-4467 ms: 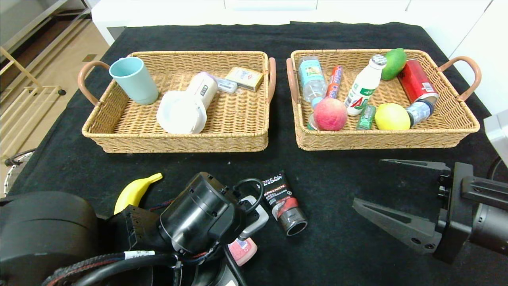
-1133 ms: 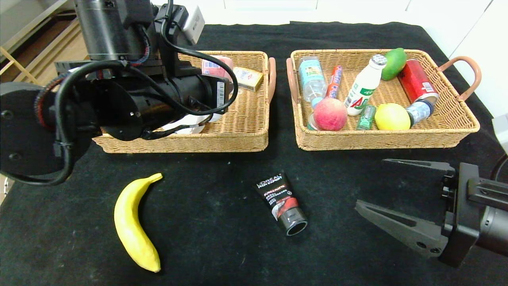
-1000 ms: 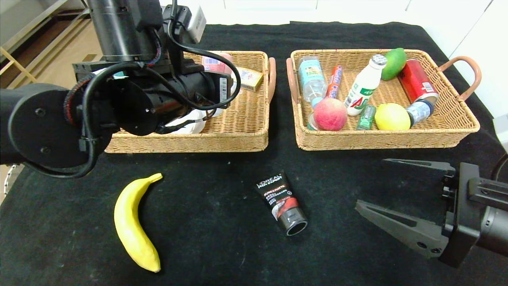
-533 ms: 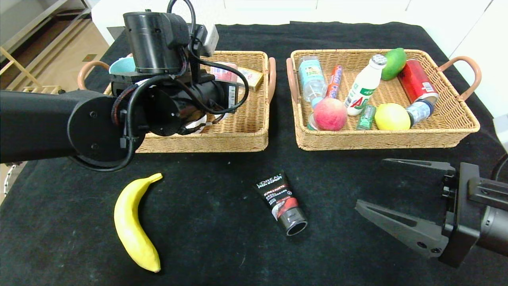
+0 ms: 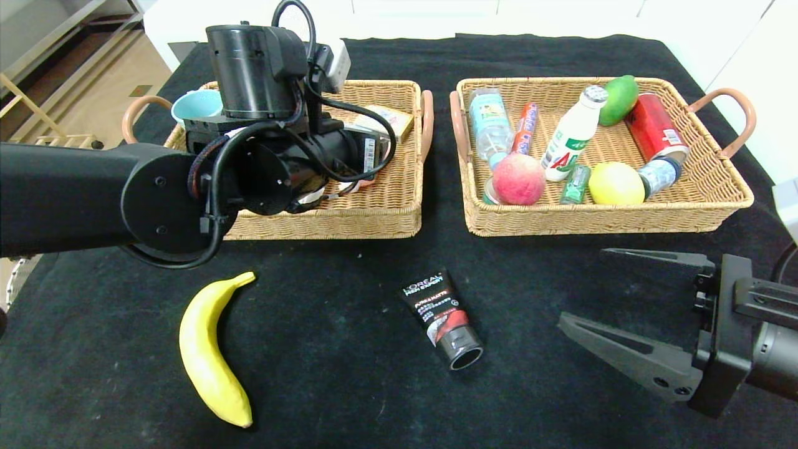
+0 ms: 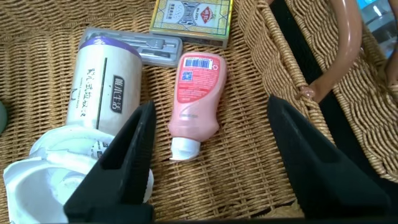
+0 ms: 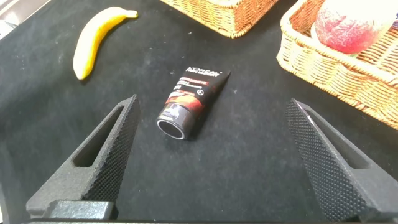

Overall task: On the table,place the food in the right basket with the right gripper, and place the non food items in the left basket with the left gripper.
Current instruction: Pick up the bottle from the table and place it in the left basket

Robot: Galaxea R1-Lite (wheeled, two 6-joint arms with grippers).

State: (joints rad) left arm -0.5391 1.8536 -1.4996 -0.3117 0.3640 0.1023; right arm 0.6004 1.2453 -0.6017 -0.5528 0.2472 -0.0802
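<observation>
Over the left basket [image 5: 399,215] the left gripper [image 6: 208,165] is hanging with its fingers spread, grasping nothing; the pale pink bottle [image 6: 195,99] is lying loose on the wicker between them, beside the white container [image 6: 68,162]. So that item looks delivered. Nearer me on the table [image 5: 336,399], the banana [image 5: 212,355] is waiting, and the L'Oreal tube [image 5: 444,317] is lying just right of centre. In the right basket [image 5: 717,206] the peach [image 5: 519,179] and lemon [image 5: 616,183] are sitting. The right gripper [image 7: 214,165] is hovering wide open and empty. Two pieces left, I reckon.
</observation>
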